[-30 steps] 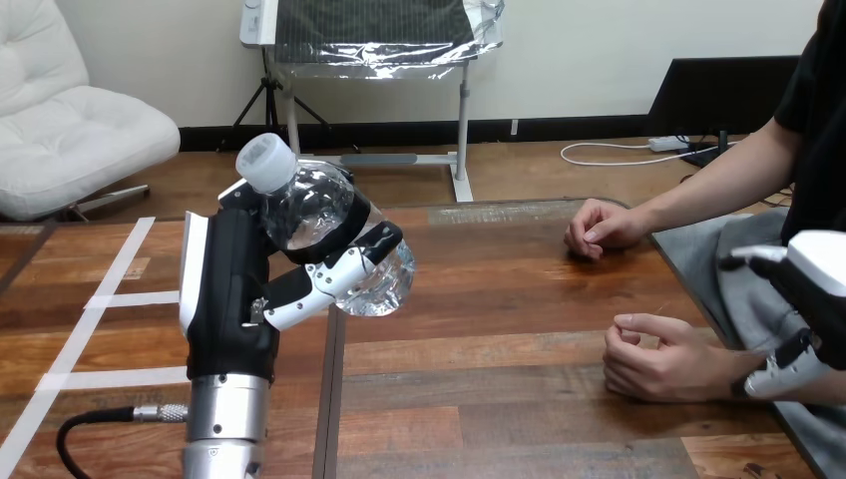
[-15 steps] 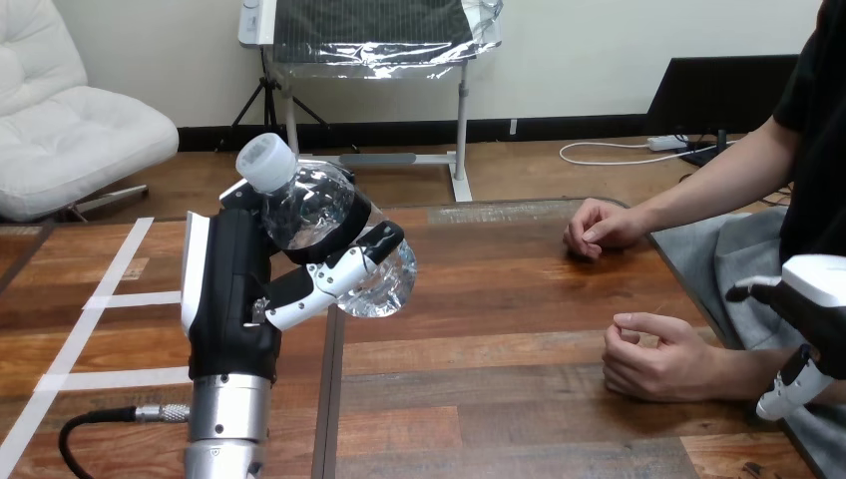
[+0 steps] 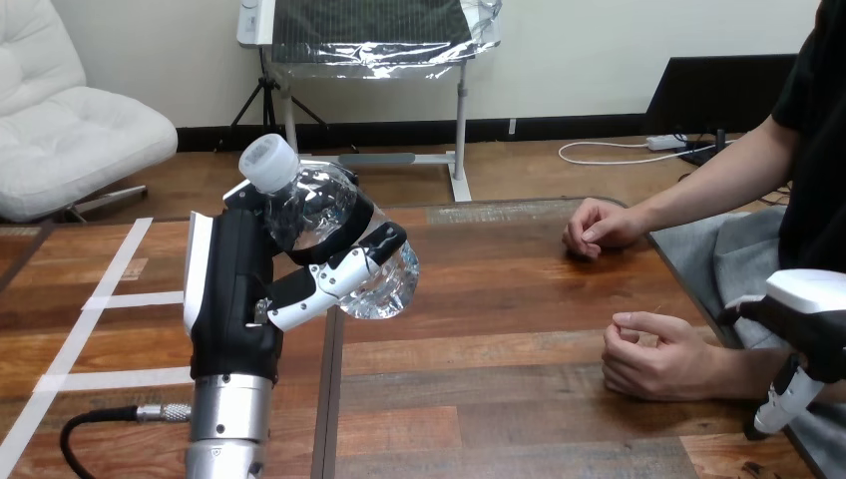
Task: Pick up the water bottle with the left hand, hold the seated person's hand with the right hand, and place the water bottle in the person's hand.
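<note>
One water bottle is clamped, tilted, in the left hand above the desk, while the right hand, open and empty, is seen beside the person's nearer hand.

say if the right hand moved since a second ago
Yes: the right hand sank toward the view's bottom edge, judged against the person's nearer hand, which stayed put.

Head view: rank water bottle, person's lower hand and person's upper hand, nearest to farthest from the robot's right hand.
1. person's lower hand, just left of the right hand
2. person's upper hand, farther back at right
3. water bottle, far left, in left hand
</note>
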Controlling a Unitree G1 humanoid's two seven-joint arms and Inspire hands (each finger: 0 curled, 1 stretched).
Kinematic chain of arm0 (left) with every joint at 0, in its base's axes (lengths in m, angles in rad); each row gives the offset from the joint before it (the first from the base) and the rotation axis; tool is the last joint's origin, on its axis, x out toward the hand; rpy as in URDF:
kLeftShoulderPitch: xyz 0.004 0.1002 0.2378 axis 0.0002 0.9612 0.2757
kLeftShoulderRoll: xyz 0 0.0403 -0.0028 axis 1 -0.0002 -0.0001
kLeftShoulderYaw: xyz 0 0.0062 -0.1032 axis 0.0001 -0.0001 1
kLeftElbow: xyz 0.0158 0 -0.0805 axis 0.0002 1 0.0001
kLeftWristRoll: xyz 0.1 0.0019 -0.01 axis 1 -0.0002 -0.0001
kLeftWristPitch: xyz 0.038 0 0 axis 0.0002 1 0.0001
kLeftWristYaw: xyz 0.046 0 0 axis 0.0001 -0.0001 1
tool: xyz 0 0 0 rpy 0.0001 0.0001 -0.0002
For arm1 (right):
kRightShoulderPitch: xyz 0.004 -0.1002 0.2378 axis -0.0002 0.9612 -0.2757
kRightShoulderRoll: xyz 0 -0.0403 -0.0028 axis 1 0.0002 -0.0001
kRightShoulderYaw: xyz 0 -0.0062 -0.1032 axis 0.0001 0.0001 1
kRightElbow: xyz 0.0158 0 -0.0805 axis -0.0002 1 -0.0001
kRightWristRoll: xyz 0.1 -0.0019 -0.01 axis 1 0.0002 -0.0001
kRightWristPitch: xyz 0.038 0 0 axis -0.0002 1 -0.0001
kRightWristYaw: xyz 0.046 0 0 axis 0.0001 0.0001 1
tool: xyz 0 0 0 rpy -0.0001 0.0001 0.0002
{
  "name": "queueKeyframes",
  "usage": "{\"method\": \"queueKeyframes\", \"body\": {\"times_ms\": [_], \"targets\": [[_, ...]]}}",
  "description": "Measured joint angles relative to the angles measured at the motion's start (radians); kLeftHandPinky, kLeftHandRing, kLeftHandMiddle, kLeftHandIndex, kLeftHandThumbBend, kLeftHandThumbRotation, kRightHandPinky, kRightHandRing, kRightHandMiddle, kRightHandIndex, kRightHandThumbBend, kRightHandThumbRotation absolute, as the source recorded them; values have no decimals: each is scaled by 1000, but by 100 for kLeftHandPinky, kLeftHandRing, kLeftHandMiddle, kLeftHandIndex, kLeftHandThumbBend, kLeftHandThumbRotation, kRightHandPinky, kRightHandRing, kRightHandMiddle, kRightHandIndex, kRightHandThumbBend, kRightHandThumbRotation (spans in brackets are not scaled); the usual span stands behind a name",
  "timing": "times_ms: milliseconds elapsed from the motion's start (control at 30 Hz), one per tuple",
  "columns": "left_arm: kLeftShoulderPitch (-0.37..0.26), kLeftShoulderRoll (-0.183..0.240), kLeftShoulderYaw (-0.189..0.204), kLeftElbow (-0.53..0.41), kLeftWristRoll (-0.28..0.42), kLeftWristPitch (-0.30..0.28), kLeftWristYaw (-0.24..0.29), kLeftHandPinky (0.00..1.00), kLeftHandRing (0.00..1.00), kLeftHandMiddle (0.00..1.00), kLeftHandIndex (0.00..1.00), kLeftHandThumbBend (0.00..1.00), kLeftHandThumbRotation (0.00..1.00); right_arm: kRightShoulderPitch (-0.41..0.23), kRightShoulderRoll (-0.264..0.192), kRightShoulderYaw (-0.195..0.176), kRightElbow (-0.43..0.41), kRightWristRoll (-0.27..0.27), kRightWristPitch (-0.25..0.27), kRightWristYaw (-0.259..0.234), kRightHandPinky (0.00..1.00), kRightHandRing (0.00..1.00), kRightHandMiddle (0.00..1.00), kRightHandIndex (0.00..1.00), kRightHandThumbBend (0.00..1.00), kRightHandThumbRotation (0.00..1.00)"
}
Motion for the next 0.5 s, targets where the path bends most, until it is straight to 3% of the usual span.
{"method": "queueKeyframes", "body": {"times_ms": [500], "targets": [[0, 4, 5, 0, -2, 0, -3, 43, 41, 43, 51, 60, 0, -99, -6, 92, 125, -31, -37, 15, 88, 94, 93, 88, 75, 4]]}}
